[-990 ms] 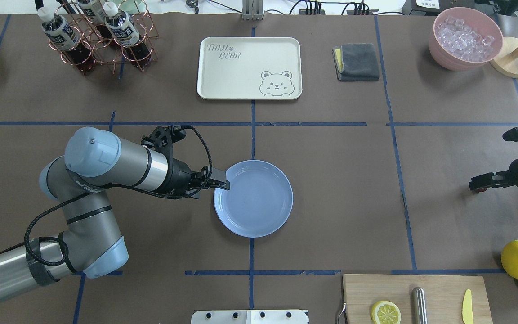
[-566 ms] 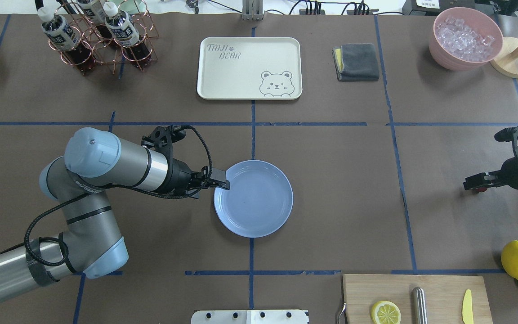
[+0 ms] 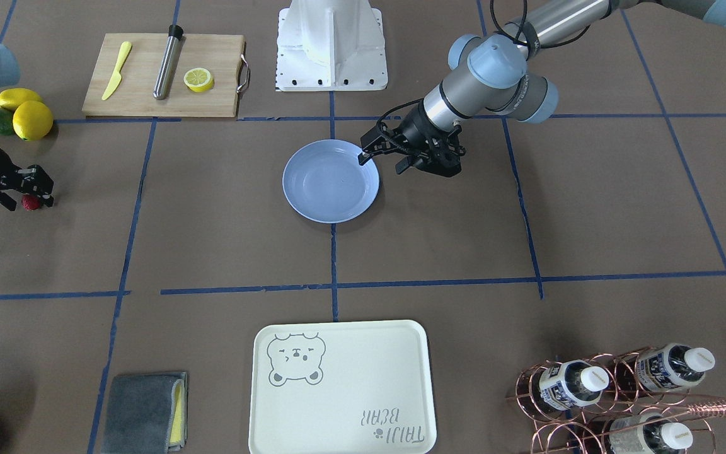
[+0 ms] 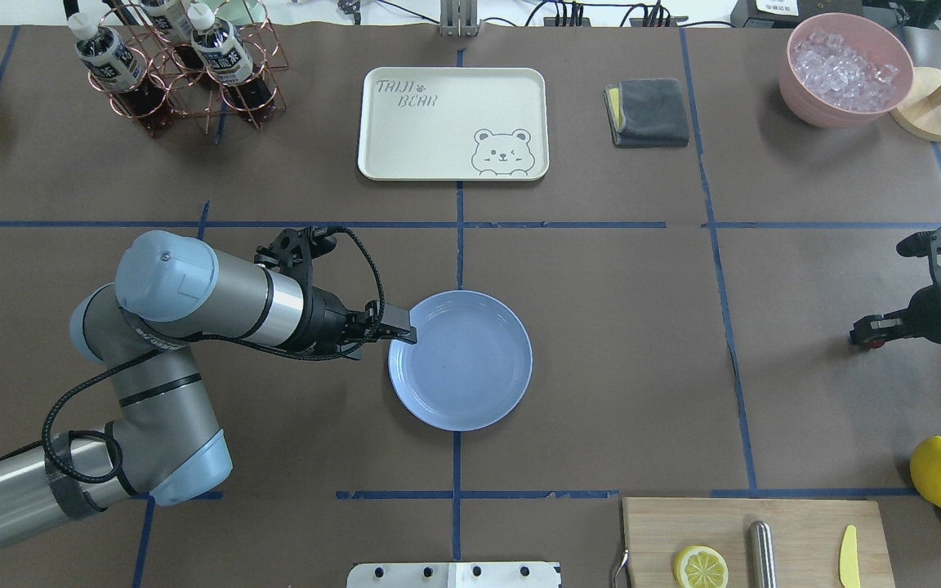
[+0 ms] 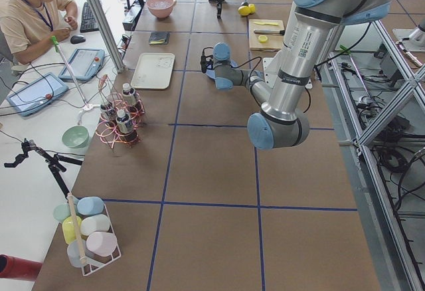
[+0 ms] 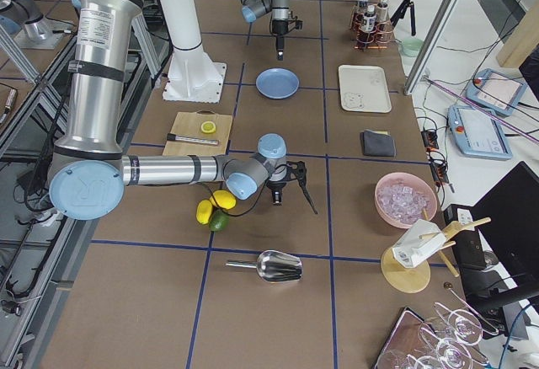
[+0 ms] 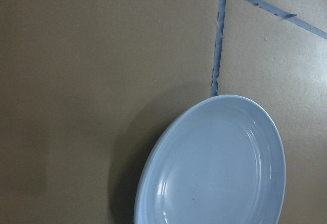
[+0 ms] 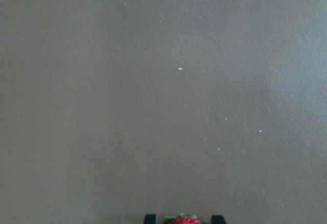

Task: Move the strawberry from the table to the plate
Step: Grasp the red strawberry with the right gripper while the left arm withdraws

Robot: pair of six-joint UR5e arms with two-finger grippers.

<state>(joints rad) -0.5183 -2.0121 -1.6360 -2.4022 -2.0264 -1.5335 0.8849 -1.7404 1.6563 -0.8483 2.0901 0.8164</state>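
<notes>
While they draw closed, my right jaws straddle the bumpy red strawberry point(image 8: 182, 220).
My left jaws sit at the rim of the glossy round plate point(image 4: 470, 367), wide open.

Glossy light-blue plate point(image 4: 470, 371) rests on the matt brown paper-like table point(image 4: 601, 327).

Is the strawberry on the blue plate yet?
No, the blue plate is bare, and the strawberry sits far off to the side.
</notes>
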